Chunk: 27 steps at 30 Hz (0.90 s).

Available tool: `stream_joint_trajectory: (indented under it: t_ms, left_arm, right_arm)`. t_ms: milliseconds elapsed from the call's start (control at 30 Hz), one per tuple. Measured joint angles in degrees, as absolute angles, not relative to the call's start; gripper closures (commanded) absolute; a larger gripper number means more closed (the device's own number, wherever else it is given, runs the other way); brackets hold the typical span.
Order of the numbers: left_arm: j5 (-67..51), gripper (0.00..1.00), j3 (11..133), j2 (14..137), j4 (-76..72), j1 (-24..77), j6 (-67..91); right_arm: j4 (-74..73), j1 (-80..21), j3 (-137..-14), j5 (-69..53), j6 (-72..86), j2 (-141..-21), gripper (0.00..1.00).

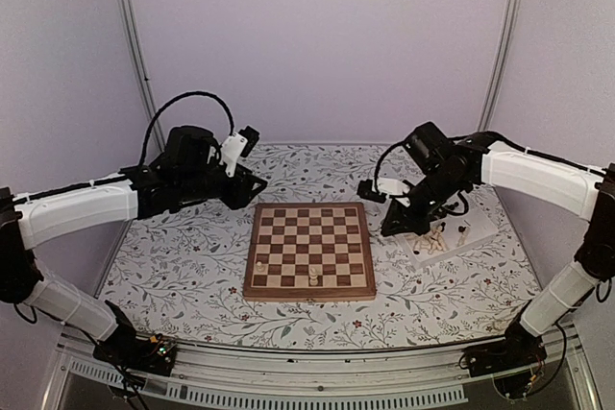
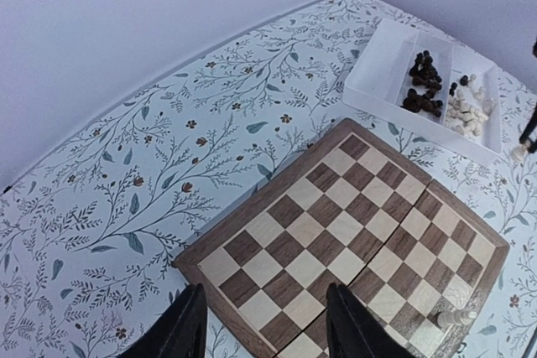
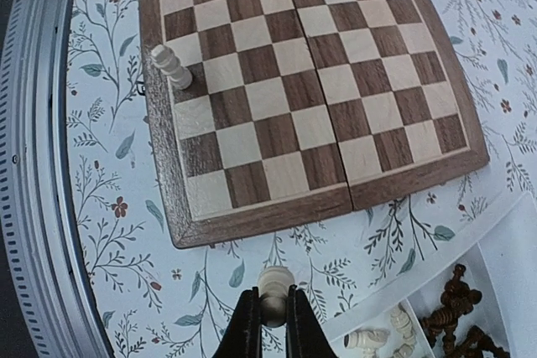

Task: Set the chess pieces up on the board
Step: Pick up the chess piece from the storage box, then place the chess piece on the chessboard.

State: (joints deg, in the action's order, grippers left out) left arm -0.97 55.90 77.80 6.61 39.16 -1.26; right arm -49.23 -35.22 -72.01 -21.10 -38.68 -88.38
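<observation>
The board [image 1: 307,237] is lying square in the middle of the bench [image 1: 173,266], nearly bare. The right arm is reaching in from the bench's right edge, elbow high and wrist bent down. The left arm is hovering just off the board's far left corner, with the left gripper [image 2: 264,308] half open and holding nothing. The white tray [image 2: 382,56] is sitting by the right edge, and the right gripper [image 3: 272,301] is hanging over the bench between tray and board, its jaws pinching a pale piece [image 3: 275,278] by the body, head up. By the look of it, one chessman is being ferried from tray to board. The next move is calling for a carry to the board's near row and a gentle, upright lowering onto a free square, clear of the two pale chessmen [image 3: 172,64] standing there. The rest of the chessmen [image 2: 466,106] are lying heaped in the tray.
</observation>
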Motion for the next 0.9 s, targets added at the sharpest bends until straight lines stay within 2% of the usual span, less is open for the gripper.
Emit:
stream_joint_trajectory:
  t_ms: [333,900]
  left_arm:
    - [-3.1,0.5,52.9,77.3,4.7,36.7,-0.6]
    - [-5.6,0.49,52.8,76.9,4.1,36.2,-0.6]
  right_arm:
    - [-49.5,-47.2,-75.1,-18.0,-39.9,-100.4,0.95]
    - [-47.1,-47.6,-78.4,-16.3,-40.0,-107.1,0.94]
